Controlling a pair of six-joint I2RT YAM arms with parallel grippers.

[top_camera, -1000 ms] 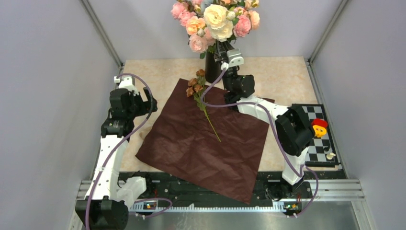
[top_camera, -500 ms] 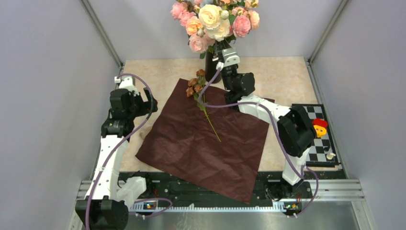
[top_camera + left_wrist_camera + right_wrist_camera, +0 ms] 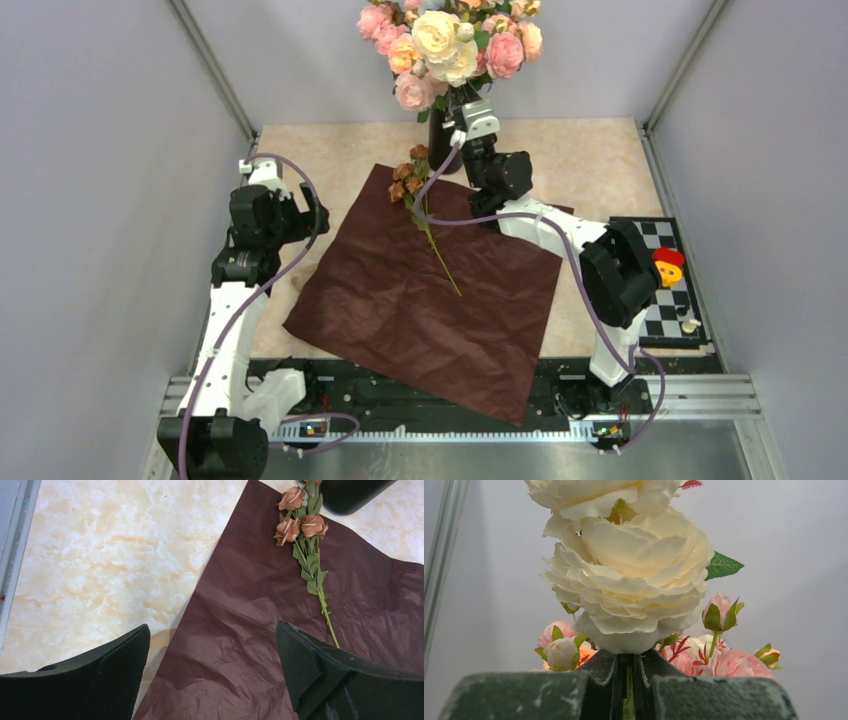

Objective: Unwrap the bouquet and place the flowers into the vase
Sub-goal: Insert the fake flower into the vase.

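Right gripper [image 3: 628, 662] pinched on the green stem under a cream bloom [image 3: 634, 580], up at the vase [image 3: 438, 135], 12 o'clock on the table [image 3: 330, 150].
Left gripper [image 3: 212, 640] spread wide, holding nothing, hovering over the 9 o'clock edge of the maroon paper [image 3: 430, 300]. I see one sprig of brownish roses [image 3: 300, 522] lying on the paper toward 12, heads just beside the vase base.

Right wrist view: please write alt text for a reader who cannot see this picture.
The right gripper is shut on the thin green stem of a large cream-white flower, whose bloom fills the view above it. Behind it are smaller pink blooms and buds against a plain grey wall.
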